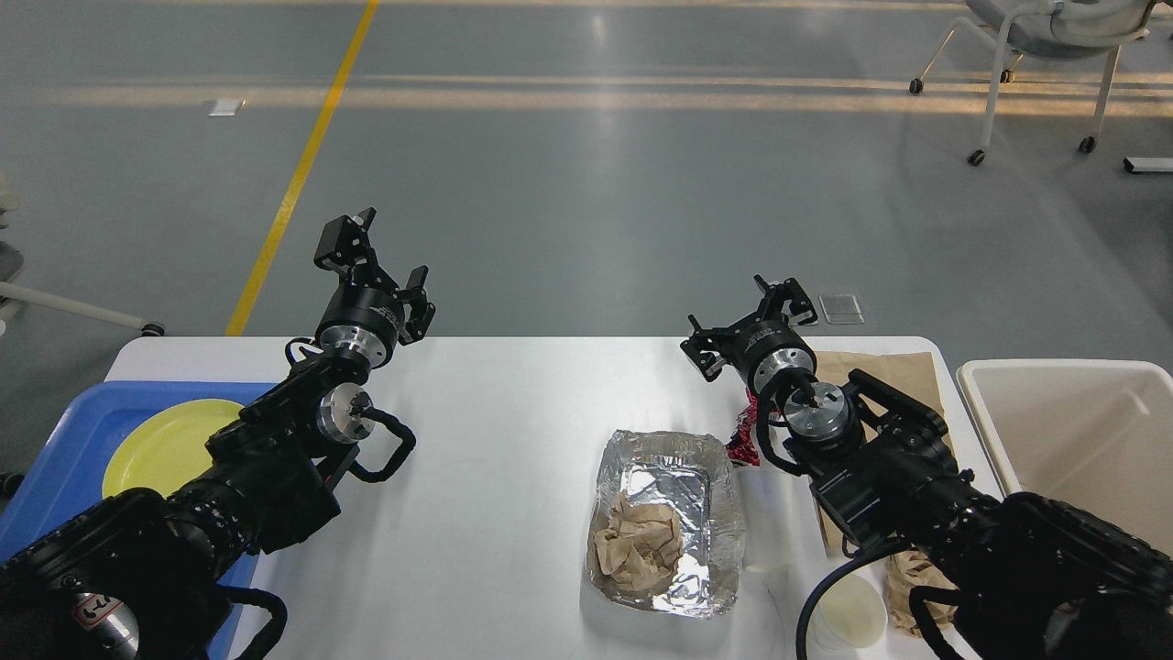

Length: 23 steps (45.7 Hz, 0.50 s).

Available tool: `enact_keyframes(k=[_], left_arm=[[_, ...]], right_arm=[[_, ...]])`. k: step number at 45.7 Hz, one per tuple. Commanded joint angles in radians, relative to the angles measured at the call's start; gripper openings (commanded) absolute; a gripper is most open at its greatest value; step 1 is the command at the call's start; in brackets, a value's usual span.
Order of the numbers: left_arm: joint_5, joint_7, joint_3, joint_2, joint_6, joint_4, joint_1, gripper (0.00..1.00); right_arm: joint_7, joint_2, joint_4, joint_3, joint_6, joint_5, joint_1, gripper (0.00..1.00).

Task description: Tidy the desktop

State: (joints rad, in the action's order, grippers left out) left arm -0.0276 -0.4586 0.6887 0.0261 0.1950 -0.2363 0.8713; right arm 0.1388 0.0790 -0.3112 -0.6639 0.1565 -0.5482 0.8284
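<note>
The white table [495, 431] fills the lower view, below grey floor. A blue tray [82, 431] with a yellow plate [160, 440] sits at its left edge, a cream bin [1072, 431] just beside its right. A foil pan [664, 522] holds crumpled brown paper [637, 545]. Left hand [376, 257] hangs released, fingers spread; right hand [747, 321] likewise released, grasping nothing.

One foil tray [664, 522], one yellow plate [169, 440], one blue tray [82, 431], one cream bin [1063, 431], two paper cups [848, 610], two grippers counted, left gripper [376, 266], right gripper [747, 321].
</note>
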Motion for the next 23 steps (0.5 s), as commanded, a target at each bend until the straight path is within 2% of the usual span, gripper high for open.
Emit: enact_keyframes(k=[1,23], left_arm=[[0.0,0.0,0.0,0.0,0.0,0.0,0.0,1.0],[0.0,0.0,0.0,0.0,0.0,0.0,0.0,1.0]], right_arm=[[-0.001,-0.004,0.001,-0.006,0.0,-0.001,0.003,1.0],[-0.001,-0.077,0.003,-0.042,0.002,-0.001,0.015,1.0]])
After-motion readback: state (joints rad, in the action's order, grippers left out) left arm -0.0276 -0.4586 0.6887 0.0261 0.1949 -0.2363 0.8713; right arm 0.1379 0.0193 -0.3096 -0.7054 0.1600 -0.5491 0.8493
